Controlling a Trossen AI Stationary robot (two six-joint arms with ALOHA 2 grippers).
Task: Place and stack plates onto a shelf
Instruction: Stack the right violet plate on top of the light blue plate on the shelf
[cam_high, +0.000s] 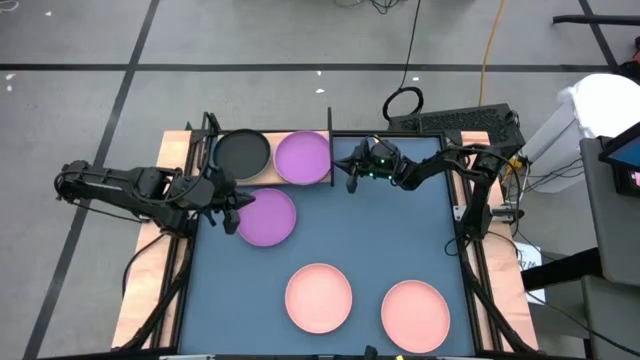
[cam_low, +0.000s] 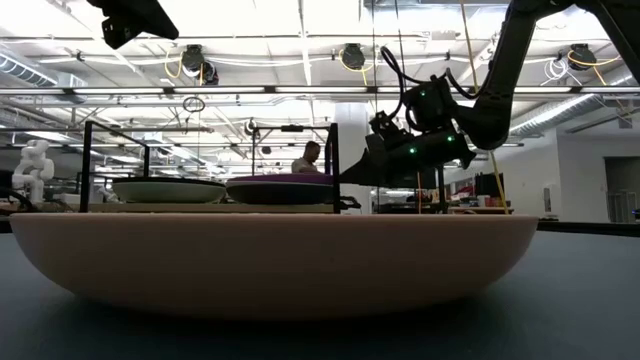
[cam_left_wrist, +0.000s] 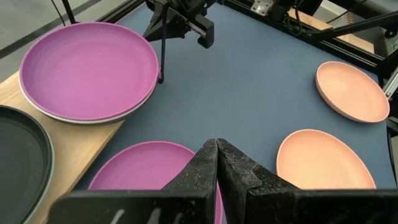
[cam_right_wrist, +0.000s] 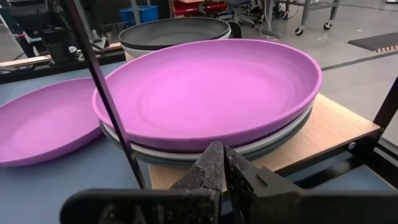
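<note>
The light-wood shelf (cam_right_wrist: 333, 124) holds two stacks. One is topped by a purple plate (cam_high: 302, 158) (cam_right_wrist: 211, 87), with whitish and greyish rims under it. The other is topped by a black plate (cam_high: 243, 152) (cam_right_wrist: 174, 28). A second purple plate (cam_high: 266, 216) (cam_left_wrist: 140, 168) lies flat on the blue-grey mat. Two salmon plates (cam_high: 318, 297) (cam_high: 414, 315) lie nearer the near edge. My left gripper (cam_high: 232, 214) (cam_left_wrist: 216, 171) is shut over the loose purple plate's left rim. My right gripper (cam_high: 349, 178) (cam_right_wrist: 222, 171) is shut, just right of the shelf's purple stack. My left gripper's shut fingers (cam_left_wrist: 199, 174) stand over the left rim (cam_left_wrist: 177, 152) of the purple plate on the mat, coming from the table's left. Whether they touch it, I cannot tell. My right gripper touches nothing.
Thin black shelf posts (cam_right_wrist: 99, 87) (cam_high: 330, 120) stand at the shelf's corners, one right before my right gripper. The blue-grey mat (cam_high: 400, 230) has open room between the shelf and the salmon plates. Black frame rails run along the table's sides. A person shows far behind in the low view.
</note>
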